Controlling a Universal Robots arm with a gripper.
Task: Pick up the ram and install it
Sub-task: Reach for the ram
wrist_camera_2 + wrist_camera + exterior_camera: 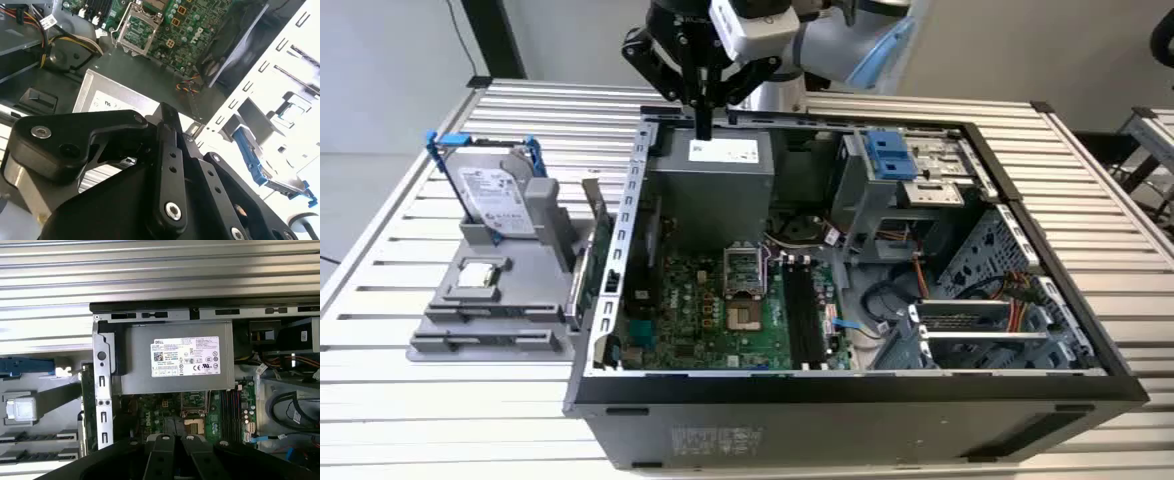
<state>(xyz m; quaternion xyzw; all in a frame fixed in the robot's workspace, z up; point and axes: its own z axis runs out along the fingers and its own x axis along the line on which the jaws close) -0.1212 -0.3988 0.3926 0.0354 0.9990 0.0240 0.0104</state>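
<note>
The ram (595, 207) is a thin dark-green stick standing on edge at the right side of the grey holder (467, 310), just outside the open computer case's wall (635, 200). In the first wrist view the ram (88, 405) shows edge-on beside that wall. My gripper (704, 128) hangs above the back of the case, over the grey power supply (714, 170), with its black fingers (165, 440) pressed together and nothing between them. In the second wrist view my gripper (168, 116) points down at the power supply. The black motherboard slots (803, 315) lie lower in the case.
A silver hard drive in a blue frame (494, 195) and a small square processor chip (480, 272) sit in the grey holder. Inside the case are the green motherboard (707, 310), a blue drive bay (887, 155) and loose cables (921, 280). All rests on a slatted metal table (400, 400).
</note>
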